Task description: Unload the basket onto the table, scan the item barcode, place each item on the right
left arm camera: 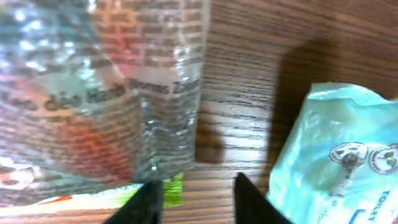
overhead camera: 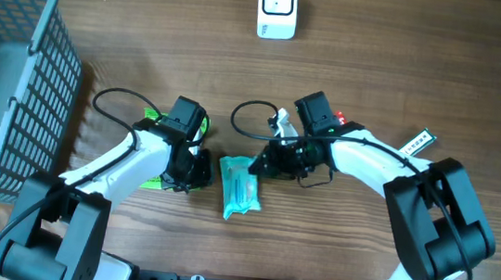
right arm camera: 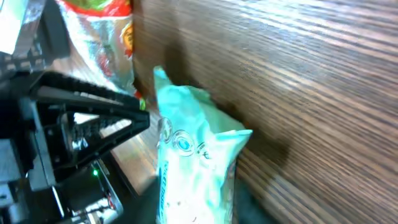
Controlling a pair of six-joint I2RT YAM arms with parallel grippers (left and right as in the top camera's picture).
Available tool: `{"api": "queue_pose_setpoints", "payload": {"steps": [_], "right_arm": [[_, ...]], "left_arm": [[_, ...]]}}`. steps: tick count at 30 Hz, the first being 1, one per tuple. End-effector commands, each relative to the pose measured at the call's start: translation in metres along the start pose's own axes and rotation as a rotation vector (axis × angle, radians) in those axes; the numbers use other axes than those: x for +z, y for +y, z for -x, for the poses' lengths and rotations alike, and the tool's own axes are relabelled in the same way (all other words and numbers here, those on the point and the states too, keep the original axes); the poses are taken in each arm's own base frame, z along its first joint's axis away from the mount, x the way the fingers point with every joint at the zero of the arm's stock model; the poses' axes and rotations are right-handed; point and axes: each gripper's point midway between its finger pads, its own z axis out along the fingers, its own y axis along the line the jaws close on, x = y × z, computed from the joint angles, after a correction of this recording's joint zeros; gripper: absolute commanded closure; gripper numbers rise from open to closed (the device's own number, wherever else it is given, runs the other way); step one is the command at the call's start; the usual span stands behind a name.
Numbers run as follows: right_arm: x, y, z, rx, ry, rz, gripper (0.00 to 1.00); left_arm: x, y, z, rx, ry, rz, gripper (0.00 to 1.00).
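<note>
Overhead, the teal soft plastic packet [overhead camera: 239,187] is held just above the brown wood-grain desk [overhead camera: 408,63], between the two arms and well short of the white boxy barcode scanner [overhead camera: 276,8] at the far edge. The left gripper [overhead camera: 197,168] sits just beside the packet's left edge. Its wrist camera shows its fingers [left arm camera: 149,202] spread, with only bare wood between them, so it is released and holds nothing. The right gripper [overhead camera: 265,158] holds the packet by its upper right corner. Its fingers are slightly parted, with the packet between them.

The step in hand looks like passing the packet from the right gripper to the left. To do it well, one gripper should probably pinch a crimped end rather than the soft middle, so the film does not sag or slip. The printed code then needs to be turned toward the scanner's window and held flat. No barcode is visible on the upturned face, so a flip may be needed.

A clear crinkled bag with green and red print [left arm camera: 93,93] lies under the left arm and should be left alone. A grey plastic mesh basket [overhead camera: 47,81] stands at the left. The wood is smooth and glossy, and nothing of the room beyond it shows.
</note>
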Motion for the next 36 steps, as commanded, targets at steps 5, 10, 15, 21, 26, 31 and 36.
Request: {"api": "queue_pose_setpoints", "payload": {"steps": [5,10,15,21,26,31,36], "right_arm": [[0.008,0.003,-0.022,0.030,0.083,0.012,0.55],[0.019,0.011,-0.031,0.066,0.114,-0.002,0.56],[0.021,0.012,-0.029,0.056,0.106,-0.004,0.60],[0.021,0.013,-0.027,0.064,0.098,-0.002,0.65],[0.021,0.006,-0.023,0.079,0.074,-0.043,0.66],[0.021,0.006,-0.020,0.072,0.063,-0.045,0.91],[0.017,0.008,-0.020,-0.004,0.062,-0.041,0.96]], "left_arm": [[0.001,-0.028,-0.010,-0.007,0.069,-0.157,0.96],[-0.002,-0.041,-0.016,-0.002,0.105,-0.232,0.96],[0.002,-0.044,-0.015,0.029,0.080,-0.226,0.96],[0.008,-0.035,-0.010,0.024,0.034,-0.135,0.96],[0.008,-0.035,-0.009,0.026,0.031,-0.137,0.96],[0.008,-0.038,-0.006,0.031,0.017,-0.148,0.96],[0.003,-0.042,-0.005,0.031,0.016,-0.171,0.96]]}}
